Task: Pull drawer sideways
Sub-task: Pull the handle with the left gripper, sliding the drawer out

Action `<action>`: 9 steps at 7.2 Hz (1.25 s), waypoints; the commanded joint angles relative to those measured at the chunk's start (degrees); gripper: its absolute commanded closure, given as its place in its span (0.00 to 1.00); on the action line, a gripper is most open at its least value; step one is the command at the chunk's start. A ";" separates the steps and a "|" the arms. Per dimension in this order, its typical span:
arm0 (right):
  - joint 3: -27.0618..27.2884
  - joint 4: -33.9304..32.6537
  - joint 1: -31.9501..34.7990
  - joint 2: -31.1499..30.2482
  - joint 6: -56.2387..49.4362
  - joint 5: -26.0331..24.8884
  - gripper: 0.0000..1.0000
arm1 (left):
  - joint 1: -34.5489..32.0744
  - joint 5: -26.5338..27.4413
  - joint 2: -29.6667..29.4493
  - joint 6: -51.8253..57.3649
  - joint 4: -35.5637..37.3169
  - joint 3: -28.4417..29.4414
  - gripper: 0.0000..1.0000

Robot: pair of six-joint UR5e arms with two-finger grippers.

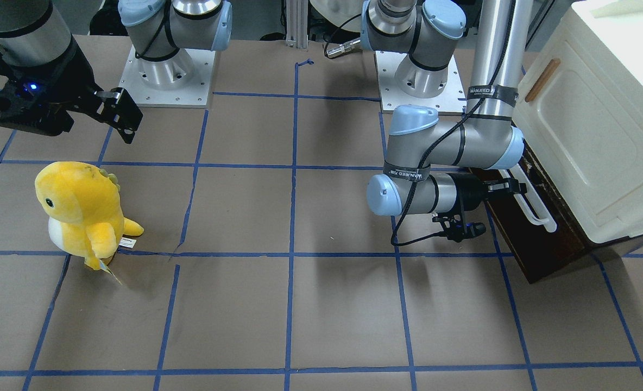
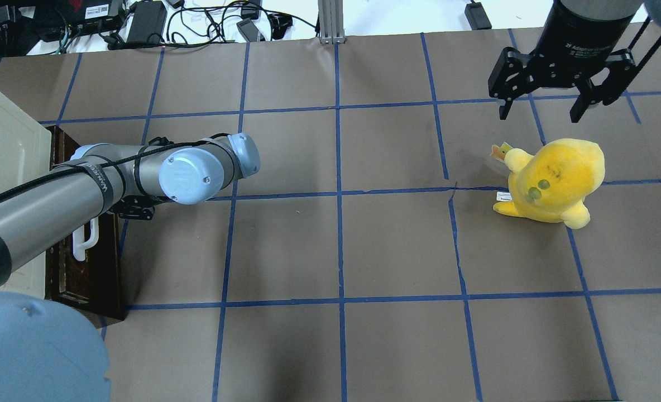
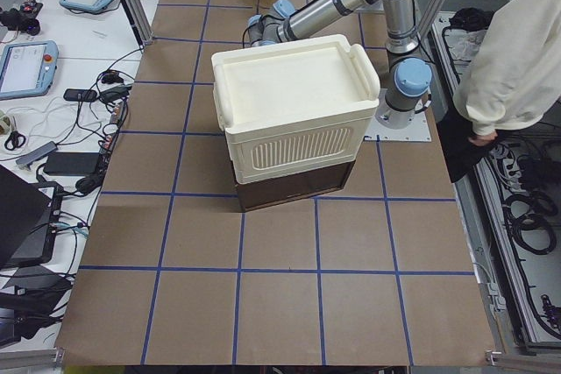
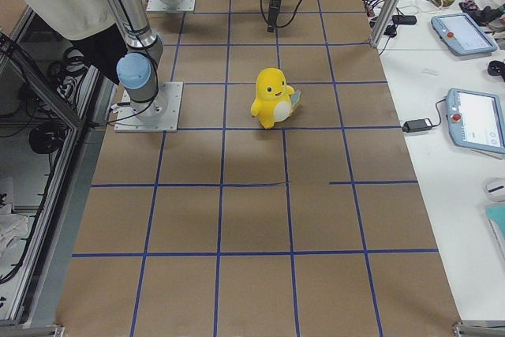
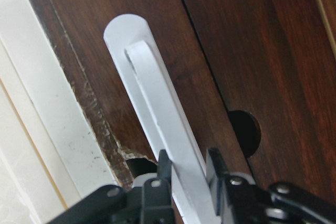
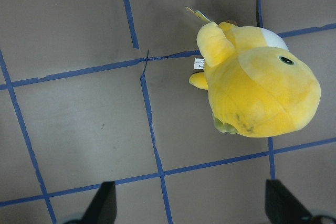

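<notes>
The drawer's dark brown wooden front (image 1: 549, 244) sits under the cream bin (image 1: 587, 141), with a long white bar handle (image 1: 536, 209). My left gripper (image 1: 514, 187) is shut on the handle. In the left wrist view the two black fingers (image 5: 164, 163) clamp the white bar (image 5: 157, 108) from both sides against the brown front (image 5: 247, 51). In the overhead view the arm hides the gripper; the handle's end (image 2: 82, 245) and the front (image 2: 85, 273) show. My right gripper (image 2: 540, 109) is open and empty above the table.
A yellow plush toy (image 1: 82, 212) stands under the right gripper, also in the right wrist view (image 6: 257, 87). The cream bin has a small handhold slot (image 1: 542, 80). A person (image 3: 517, 41) stands behind the robot's bases. Blue tape lines grid the brown table.
</notes>
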 commanded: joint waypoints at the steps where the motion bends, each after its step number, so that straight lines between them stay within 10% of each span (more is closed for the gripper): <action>1: 0.00 0.09 0.04 0.00 0.00 0.00 0.00 | -1.13 -0.02 -0.08 0.36 -0.01 -0.04 0.76; 9: 0.00 0.00 -0.05 0.00 0.00 0.00 0.00 | -5.52 -0.10 -0.17 0.71 -0.01 0.49 0.76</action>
